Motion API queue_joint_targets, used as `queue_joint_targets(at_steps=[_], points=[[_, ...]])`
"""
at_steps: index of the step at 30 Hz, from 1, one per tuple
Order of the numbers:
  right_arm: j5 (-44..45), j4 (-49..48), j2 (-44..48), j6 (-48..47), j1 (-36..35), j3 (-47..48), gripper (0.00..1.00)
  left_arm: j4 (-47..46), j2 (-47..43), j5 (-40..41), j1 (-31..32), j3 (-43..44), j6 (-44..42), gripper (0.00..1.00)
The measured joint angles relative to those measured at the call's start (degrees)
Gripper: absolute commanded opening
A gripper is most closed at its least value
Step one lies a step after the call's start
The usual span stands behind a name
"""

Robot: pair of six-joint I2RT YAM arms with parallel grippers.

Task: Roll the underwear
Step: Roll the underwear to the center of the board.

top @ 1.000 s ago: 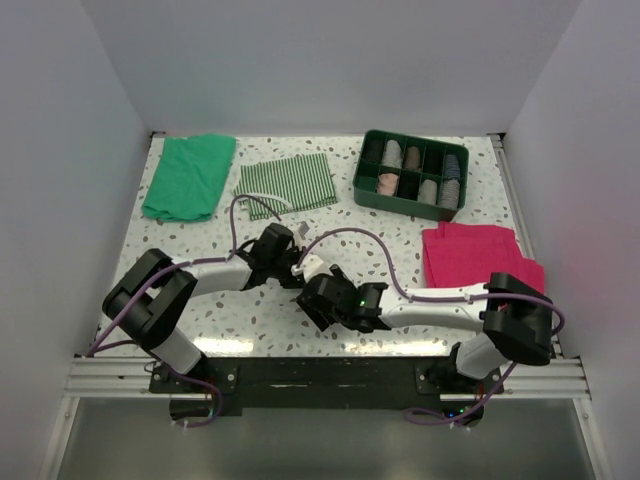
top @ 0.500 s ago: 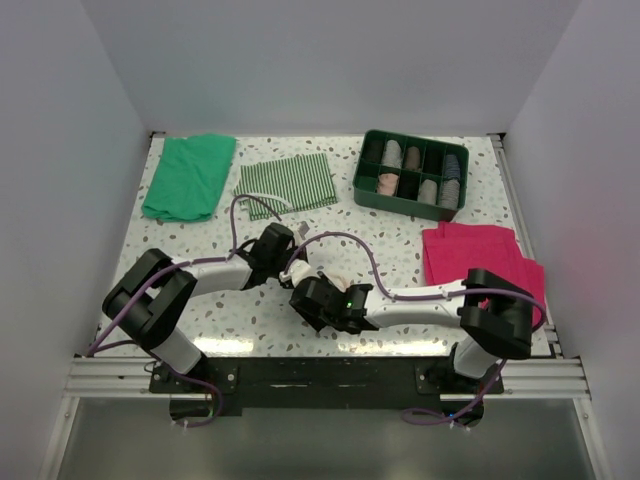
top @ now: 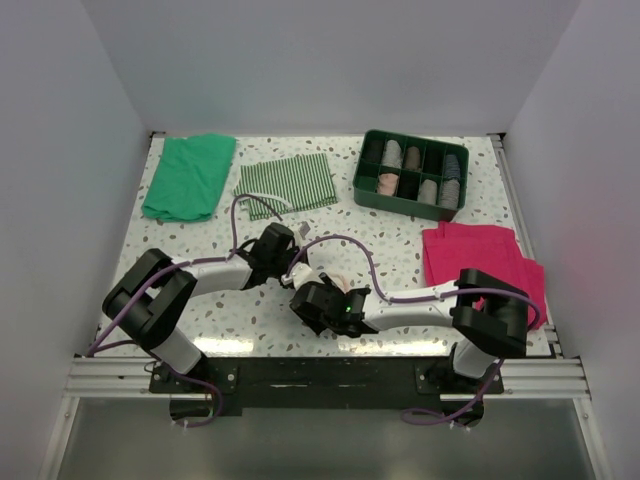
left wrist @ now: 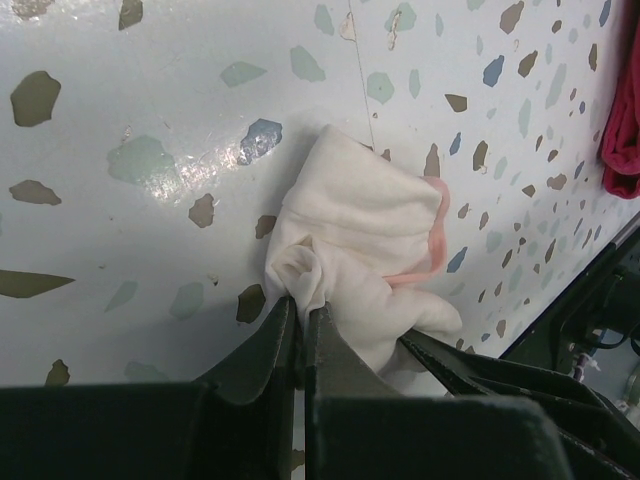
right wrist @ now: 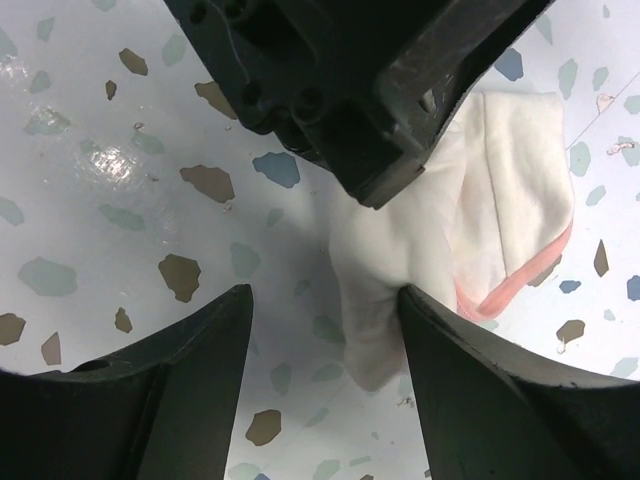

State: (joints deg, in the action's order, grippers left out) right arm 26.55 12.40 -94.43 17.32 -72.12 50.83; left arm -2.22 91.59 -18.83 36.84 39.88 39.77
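Left gripper (left wrist: 300, 312) pinches underwear (left wrist: 362, 222); right gripper (right wrist: 325, 305) seemingly open.

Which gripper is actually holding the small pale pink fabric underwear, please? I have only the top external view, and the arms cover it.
Observer: The left gripper is shut on a bunched fold at one edge of the small pale pink fabric underwear.
Operator: And the right one, please?
Observer: The right gripper is open and grips nothing. One end of the cloth lies between its fingers on the speckled tabletop.
Operator: Is it a roll yet?
Observer: Not a tight one. It is a loose folded bundle, with its darker pink edging curving along one side.
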Motion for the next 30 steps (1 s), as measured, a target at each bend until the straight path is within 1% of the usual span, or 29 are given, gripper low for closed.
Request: queue_joint_targets(at_steps=[6, 15, 23, 27, 30], points=[[1.0, 0.4, 0.5, 0.0, 0.0, -0.2, 0.65, 0.0, 0.0, -0.2, 0.0, 0.1, -0.4, 0.00], [1.0, 5.2, 6.1, -1.2, 0.1, 0.7, 0.64, 0.2, 0.0, -0.2, 0.0, 0.2, -0.9, 0.00], [0.3, 5.5, 4.6, -2.4, 0.1, 1.0, 0.61, 0.7, 0.0, -0.3, 0.0, 0.5, -1.5, 0.00], [0.0, 5.3, 2.8, -2.6, 0.1, 0.9, 0.58, 1.0, 0.1, -0.3, 0.0, 0.7, -1.5, 0.00], [-0.3, 4.9, 1.3, -2.6, 0.1, 0.7, 0.54, 1.1, 0.2, -0.4, 0.0, 0.9, -1.5, 0.00]])
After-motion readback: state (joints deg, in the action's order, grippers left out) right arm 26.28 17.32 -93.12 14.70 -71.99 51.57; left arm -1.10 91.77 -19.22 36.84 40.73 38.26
